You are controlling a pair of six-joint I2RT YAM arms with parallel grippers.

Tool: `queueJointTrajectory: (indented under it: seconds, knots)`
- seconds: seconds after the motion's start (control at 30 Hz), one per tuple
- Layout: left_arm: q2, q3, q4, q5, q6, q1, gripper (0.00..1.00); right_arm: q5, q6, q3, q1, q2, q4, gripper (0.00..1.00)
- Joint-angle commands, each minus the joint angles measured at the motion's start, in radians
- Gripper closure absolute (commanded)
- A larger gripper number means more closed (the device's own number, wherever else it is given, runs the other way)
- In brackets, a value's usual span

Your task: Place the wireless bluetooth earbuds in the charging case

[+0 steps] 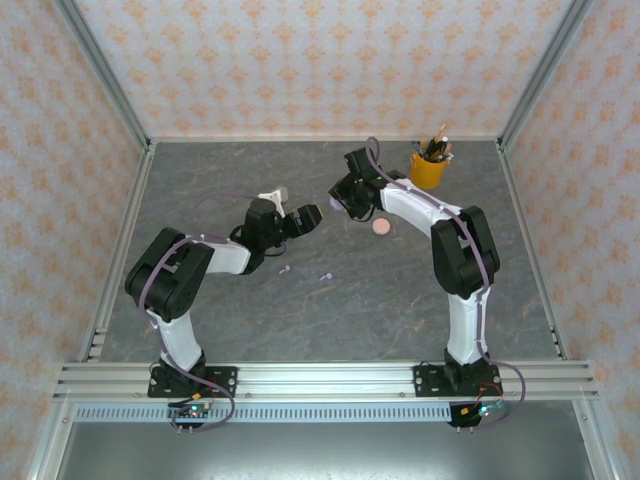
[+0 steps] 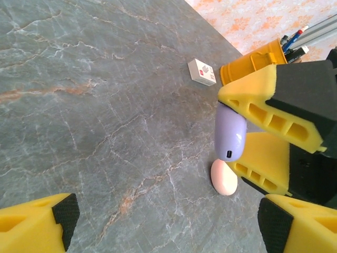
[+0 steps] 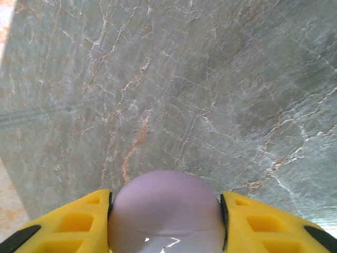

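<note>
Two lilac earbuds (image 1: 285,269): they lie loose on the grey table (image 1: 250,330), nearer the arm bases than the pink case (image 1: 381,227) and off toward the left arm. They're well apart from it and a little apart from each other.
Look of them: tiny stemmed things, basically specks from up top. I can't make out finer detail.
Lilac case (image 2: 230,134): it's held in the air to the left of the pink case. It's a smooth, glossy pod with a small dark port on its edge, and the lid looks closed to me.
Right gripper (image 3: 166,211): clamped on the lilac case, with a yellow finger on each side.
Left gripper (image 2: 168,219): jaws spread wide with nothing in them, hanging well to the left of the pink case and facing the lilac one.
Step in hand: my guess is getting that lid open so the buds can go in.
Doing it well: I'd keep the right grip steady and low on the shell, so the lid half stays free. Then bring one left finger in slowly at the seam.
Risk: the shell looks slippery, so a hard push could twist it out of the grip and drop it onto the table.
</note>
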State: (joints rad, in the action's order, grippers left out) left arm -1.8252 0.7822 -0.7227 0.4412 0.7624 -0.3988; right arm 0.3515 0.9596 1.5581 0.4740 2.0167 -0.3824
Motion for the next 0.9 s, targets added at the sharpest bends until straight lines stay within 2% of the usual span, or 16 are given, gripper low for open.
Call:
queueJointTrajectory:
  seconds: [0.0,0.3,0.87]
  knots:
    - [-0.033,0.010,-0.128,0.002,0.006,-0.014,0.12,0.036,0.064,-0.017,-0.006,-0.047,0.054,0.56]
    - [-0.122,0.079,-0.162,0.006,0.011,-0.052,0.18,0.056,0.101,-0.031,-0.007,-0.052,0.082,0.56]
    - [-0.196,0.166,-0.184,-0.020,0.035,-0.055,0.28,0.072,0.117,-0.059,-0.007,-0.071,0.097,0.56]
